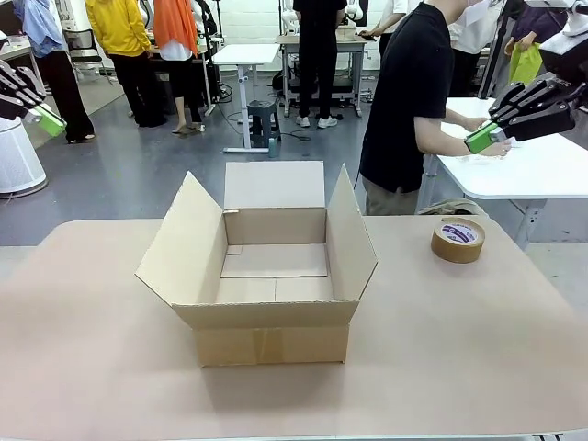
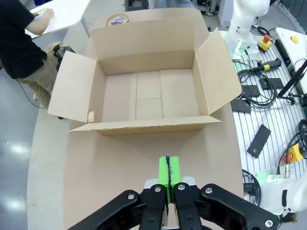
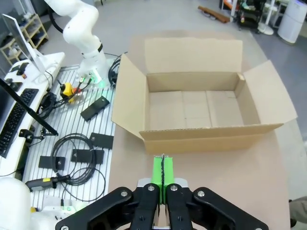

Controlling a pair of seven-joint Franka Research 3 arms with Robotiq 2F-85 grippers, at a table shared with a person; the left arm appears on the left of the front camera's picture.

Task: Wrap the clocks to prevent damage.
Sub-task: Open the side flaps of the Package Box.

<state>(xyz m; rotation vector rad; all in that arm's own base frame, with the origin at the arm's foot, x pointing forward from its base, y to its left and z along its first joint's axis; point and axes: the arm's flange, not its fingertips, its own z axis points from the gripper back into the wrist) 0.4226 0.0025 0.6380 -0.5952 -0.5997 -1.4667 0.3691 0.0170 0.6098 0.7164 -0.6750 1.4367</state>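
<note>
An open cardboard box [image 1: 271, 342] sits mid-table [image 1: 92, 322], long axis front to back, between two raised arms. The left hand [image 1: 50, 121] and right hand [image 1: 480, 138] are both pressed together, empty. A tape roll [image 1: 457, 240] lies nearer the right hand.

floor [image 1: 138, 179]: grey, glossy | white tables [image 1: 246, 53] (people [image 1: 119, 37] standing beyond) | dark stool [image 1: 263, 118], perhaps plastic

a robotics lab is indicated: a white robot arm [image 3: 79, 28] is mounted by a slotted bench [image 3: 62, 122] strewn with cables [image 2: 266, 94] and an emergency-stop button [image 2: 263, 42]; white tables [image 1: 246, 53] and standing people [image 1: 317, 46] are seen beyond.
</note>
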